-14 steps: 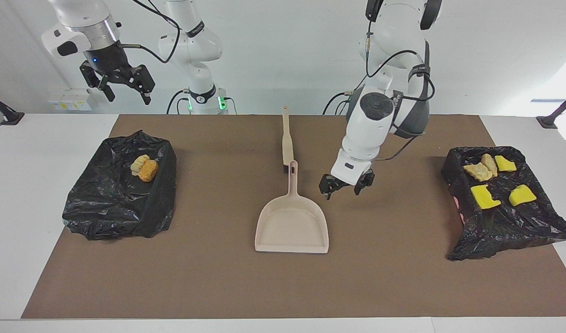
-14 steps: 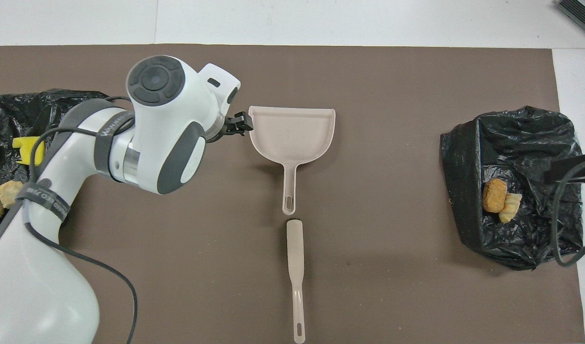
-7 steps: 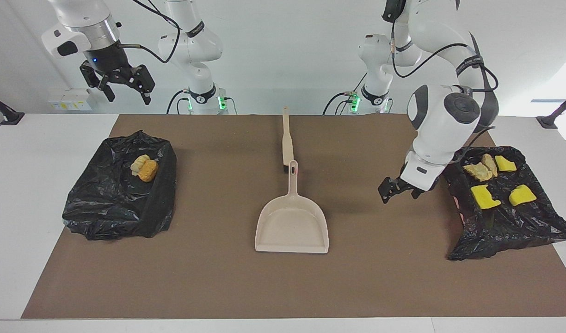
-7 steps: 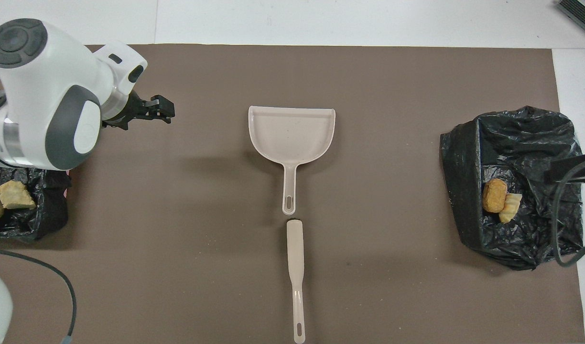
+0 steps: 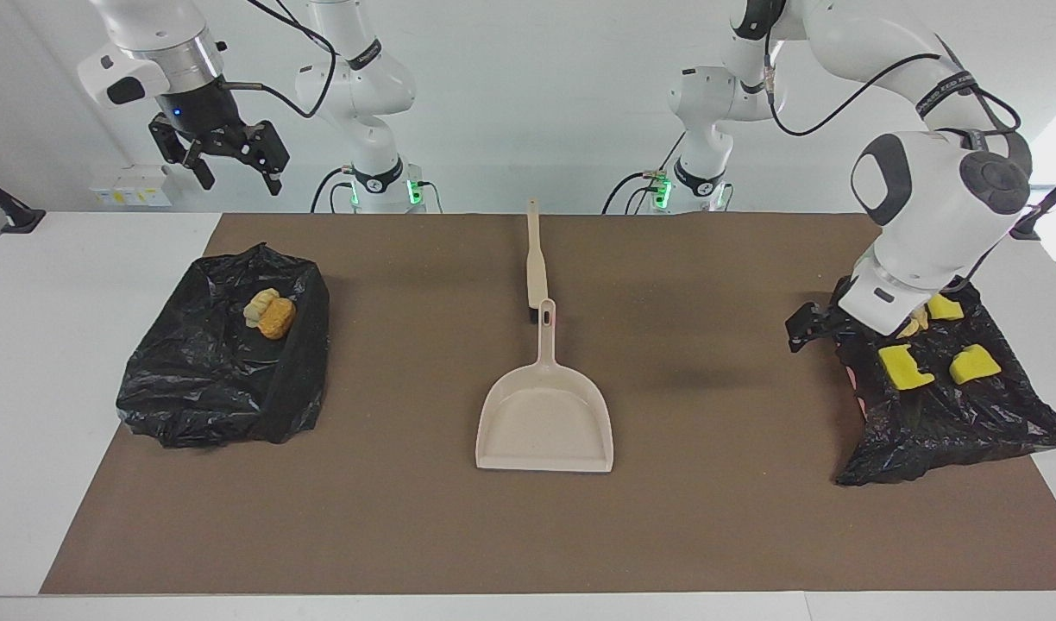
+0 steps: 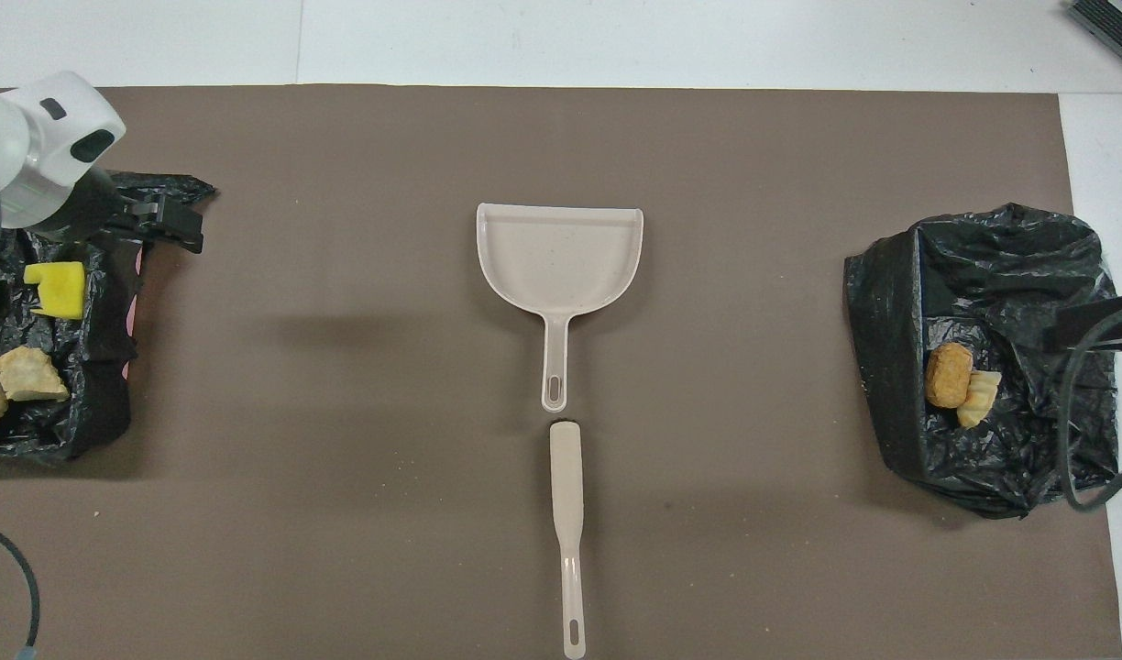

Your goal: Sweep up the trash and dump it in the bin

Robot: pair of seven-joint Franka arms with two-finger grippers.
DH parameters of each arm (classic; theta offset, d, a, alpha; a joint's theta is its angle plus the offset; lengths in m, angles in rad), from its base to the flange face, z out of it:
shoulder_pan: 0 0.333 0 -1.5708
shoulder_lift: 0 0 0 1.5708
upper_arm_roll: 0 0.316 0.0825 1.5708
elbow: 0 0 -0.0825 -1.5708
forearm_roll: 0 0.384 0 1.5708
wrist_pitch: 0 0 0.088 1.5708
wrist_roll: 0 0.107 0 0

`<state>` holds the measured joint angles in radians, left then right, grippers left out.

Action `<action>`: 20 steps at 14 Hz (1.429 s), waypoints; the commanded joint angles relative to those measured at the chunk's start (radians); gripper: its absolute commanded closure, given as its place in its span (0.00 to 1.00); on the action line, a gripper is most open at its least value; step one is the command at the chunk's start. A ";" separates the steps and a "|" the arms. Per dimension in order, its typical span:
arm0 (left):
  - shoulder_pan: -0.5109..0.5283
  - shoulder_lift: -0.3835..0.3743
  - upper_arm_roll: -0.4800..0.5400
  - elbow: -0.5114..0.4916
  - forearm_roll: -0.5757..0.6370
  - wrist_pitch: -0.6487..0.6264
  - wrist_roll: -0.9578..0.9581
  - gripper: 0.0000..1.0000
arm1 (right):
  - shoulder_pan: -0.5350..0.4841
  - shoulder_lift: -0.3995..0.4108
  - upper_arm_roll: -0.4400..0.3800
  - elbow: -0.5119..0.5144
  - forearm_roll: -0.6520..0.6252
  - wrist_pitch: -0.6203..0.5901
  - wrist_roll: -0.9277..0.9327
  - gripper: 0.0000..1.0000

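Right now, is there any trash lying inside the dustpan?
No. The dustpan is empty; the foam chunks lie in the black-lined bins at the table's ends.

The left tool (image 5: 811,323) has swung from beside the dustpan (image 5: 545,423) (untouched) to the trash-filled bin (image 5: 968,423).

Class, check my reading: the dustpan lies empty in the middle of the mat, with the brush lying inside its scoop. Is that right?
Not quite. The dustpan does lie empty mid-mat, but the brush is not in its scoop: it lies on the mat nearer the robots, end to end with the dustpan's handle. The overhead view shows this.
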<state>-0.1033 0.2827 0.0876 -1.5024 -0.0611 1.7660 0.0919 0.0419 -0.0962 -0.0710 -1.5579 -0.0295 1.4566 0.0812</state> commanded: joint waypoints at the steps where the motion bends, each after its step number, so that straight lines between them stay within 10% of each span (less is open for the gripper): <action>1: 0.013 -0.037 -0.006 -0.004 0.026 -0.036 0.076 0.00 | -0.008 -0.017 0.004 -0.017 0.006 0.005 -0.028 0.00; 8: 0.048 -0.043 -0.008 0.001 0.024 -0.039 0.100 0.00 | -0.007 -0.017 0.004 -0.017 0.008 0.004 -0.034 0.00; 20: 0.047 -0.310 -0.009 -0.134 0.026 -0.155 0.066 0.00 | -0.005 -0.019 0.004 -0.022 0.006 0.014 -0.060 0.00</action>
<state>-0.0482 0.0148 0.0731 -1.5911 -0.0504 1.6088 0.1645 0.0439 -0.0963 -0.0704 -1.5579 -0.0294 1.4570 0.0599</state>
